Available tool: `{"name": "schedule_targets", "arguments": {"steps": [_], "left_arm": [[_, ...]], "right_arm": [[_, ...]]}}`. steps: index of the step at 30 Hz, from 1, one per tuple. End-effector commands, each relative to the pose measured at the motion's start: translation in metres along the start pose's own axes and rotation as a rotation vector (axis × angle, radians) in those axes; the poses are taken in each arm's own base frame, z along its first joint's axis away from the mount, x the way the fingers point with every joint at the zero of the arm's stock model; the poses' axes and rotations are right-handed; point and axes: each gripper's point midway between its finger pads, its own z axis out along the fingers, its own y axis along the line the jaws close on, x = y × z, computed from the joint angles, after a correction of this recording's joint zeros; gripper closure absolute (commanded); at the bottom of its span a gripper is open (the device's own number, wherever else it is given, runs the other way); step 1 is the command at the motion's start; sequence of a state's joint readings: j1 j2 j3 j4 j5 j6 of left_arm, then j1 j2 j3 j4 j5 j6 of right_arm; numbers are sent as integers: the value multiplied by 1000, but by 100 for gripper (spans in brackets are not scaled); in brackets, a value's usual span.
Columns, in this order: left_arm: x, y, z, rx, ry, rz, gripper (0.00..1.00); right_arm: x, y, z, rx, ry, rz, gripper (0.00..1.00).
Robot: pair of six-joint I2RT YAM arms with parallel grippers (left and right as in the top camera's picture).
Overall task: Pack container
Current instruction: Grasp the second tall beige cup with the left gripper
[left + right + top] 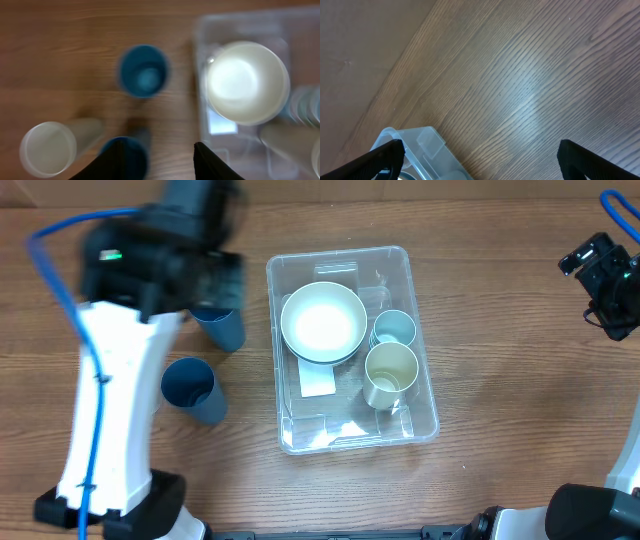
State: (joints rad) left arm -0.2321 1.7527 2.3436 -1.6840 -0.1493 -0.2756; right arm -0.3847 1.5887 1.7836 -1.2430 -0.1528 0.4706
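Hovering w/ fingers spread at overhead frame's upper left, left gripper [160, 146] may clip a neighbouring blue cup [143, 71] beside the centre-frame container [345, 430]; right gripper [480, 145] likewise released.

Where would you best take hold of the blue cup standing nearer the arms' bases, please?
Probably pinch the blue cup at its rim, one finger inside and one outside, coming straight down from above: it stands upright with its mouth open.
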Motion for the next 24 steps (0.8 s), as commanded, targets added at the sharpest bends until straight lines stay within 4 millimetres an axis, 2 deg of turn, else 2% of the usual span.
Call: {"name": "schedule_targets", "arguments": {"steps": [1, 3, 5, 8, 9, 10, 11, 15, 19, 21, 22, 23, 24], "left_arm": [[7, 112, -25, -153, -54, -337, 51], [24, 152, -15, -212, 0, -484, 49], [45, 180, 2, -239, 86, -602, 49], [75, 209, 40, -240, 207, -729, 49], [84, 215, 54, -228, 235, -763, 42], [91, 219, 67, -208, 258, -789, 35], [100, 222, 83, -176, 285, -803, 33], [127, 230, 121, -175, 342, -807, 32], [151, 225, 158, -163, 383, -774, 34], [163, 223, 171, -161, 401, -773, 39], [168, 222, 176, -160, 407, -774, 48], [173, 221, 181, -161, 413, -779, 63], [176, 221, 184, -164, 416, -794, 82]], "right_arm": [[-2, 2, -4, -7, -15, 3, 0], [-2, 2, -4, -7, -15, 3, 0], [-2, 2, -4, -7, -15, 3, 0], [-2, 2, -4, -7, -15, 3, 0], [-2, 2, -4, -7, -15, 3, 0], [-2, 2, -4, -7, -15, 3, 0], [-2, 2, -4, -7, -15, 3, 0], [-2, 2, -4, -7, -15, 3, 0], [-2, 2, -4, -7, -15, 3, 0], [-2, 2, -4, -7, -15, 3, 0], [-2, 2, -4, -7, -15, 3, 0], [-2, 2, -4, -7, -15, 3, 0], [-2, 2, -4, -7, -15, 3, 0]]}}
